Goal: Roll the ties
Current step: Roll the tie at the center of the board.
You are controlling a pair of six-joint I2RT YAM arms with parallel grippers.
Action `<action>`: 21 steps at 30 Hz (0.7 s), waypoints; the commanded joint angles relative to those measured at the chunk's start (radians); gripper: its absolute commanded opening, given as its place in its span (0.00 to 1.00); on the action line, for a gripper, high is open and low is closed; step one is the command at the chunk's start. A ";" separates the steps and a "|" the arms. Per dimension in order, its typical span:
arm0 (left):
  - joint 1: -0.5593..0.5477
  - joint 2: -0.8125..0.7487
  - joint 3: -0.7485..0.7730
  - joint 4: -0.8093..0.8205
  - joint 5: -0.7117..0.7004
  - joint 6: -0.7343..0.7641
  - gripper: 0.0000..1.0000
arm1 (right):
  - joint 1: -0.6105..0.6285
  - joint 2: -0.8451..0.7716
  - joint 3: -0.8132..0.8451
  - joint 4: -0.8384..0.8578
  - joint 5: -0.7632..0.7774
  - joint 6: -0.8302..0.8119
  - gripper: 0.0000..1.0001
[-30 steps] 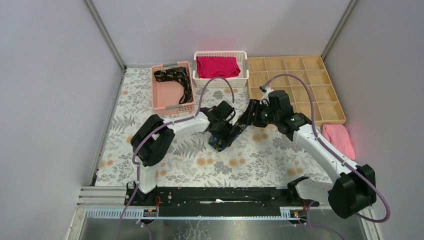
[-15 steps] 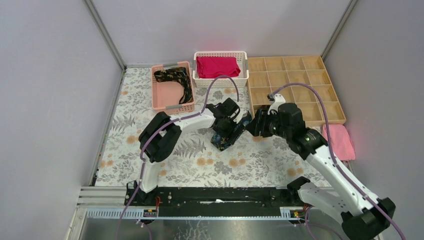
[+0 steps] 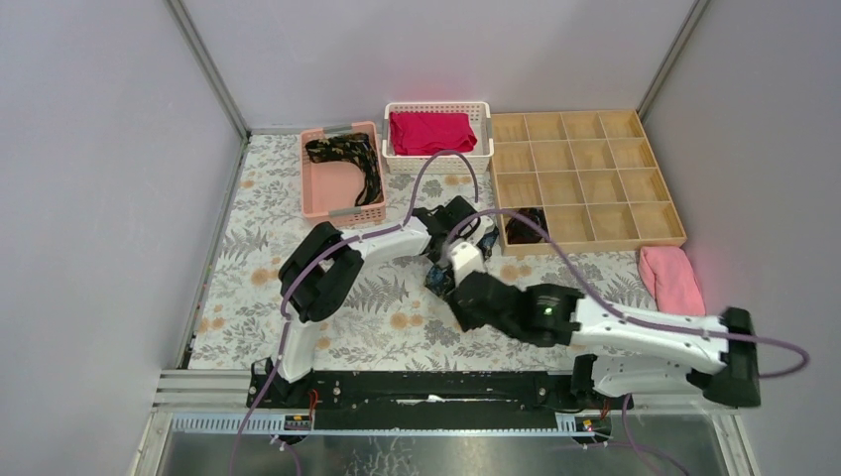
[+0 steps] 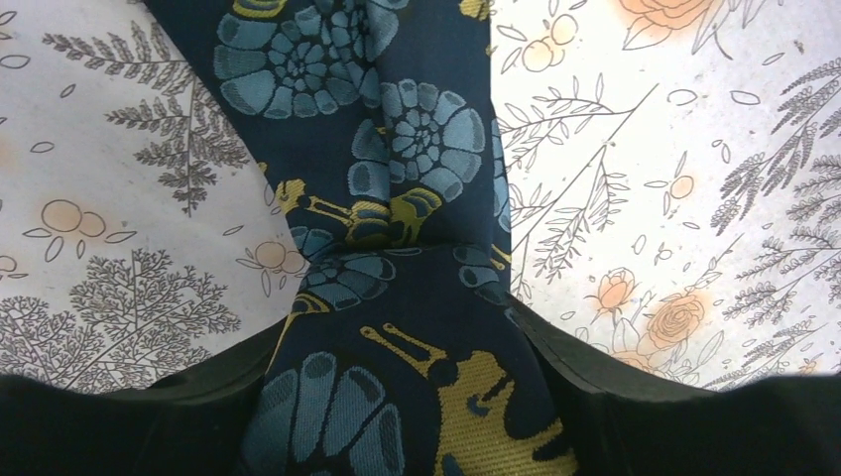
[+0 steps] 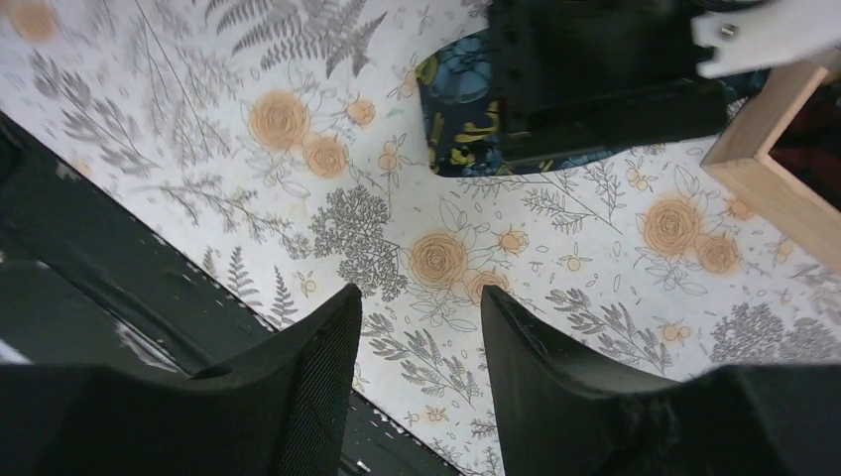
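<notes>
While our left gripper (image 4: 402, 347) pinches the dark navy fabric necktie with blue and gold flowers (image 4: 397, 139) on the floral tablecloth (image 3: 248, 268), we judge rolling underway; next it needs winding into a tight coil. Our right gripper (image 5: 421, 317) hovers narrowly parted, empty. A pink plastic basket (image 3: 342, 211) holds another black patterned tie (image 3: 347, 154); the wooden divided tray (image 3: 595, 188) holds one dark coil (image 3: 523, 220).

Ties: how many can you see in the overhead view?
3. One tie lies in the pink basket; a second tie lies on the table at the left gripper; a dark coil, likely a rolled tie, sits in the wooden tray. More may be hidden.
</notes>
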 commanded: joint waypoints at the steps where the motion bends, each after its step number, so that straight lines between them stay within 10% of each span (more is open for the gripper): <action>1: -0.026 0.103 -0.036 -0.025 0.054 0.004 0.68 | 0.143 0.148 0.091 -0.032 0.323 -0.029 0.55; 21: -0.026 0.150 -0.051 -0.035 0.072 0.041 0.71 | 0.266 0.755 0.249 -0.016 0.667 -0.205 0.82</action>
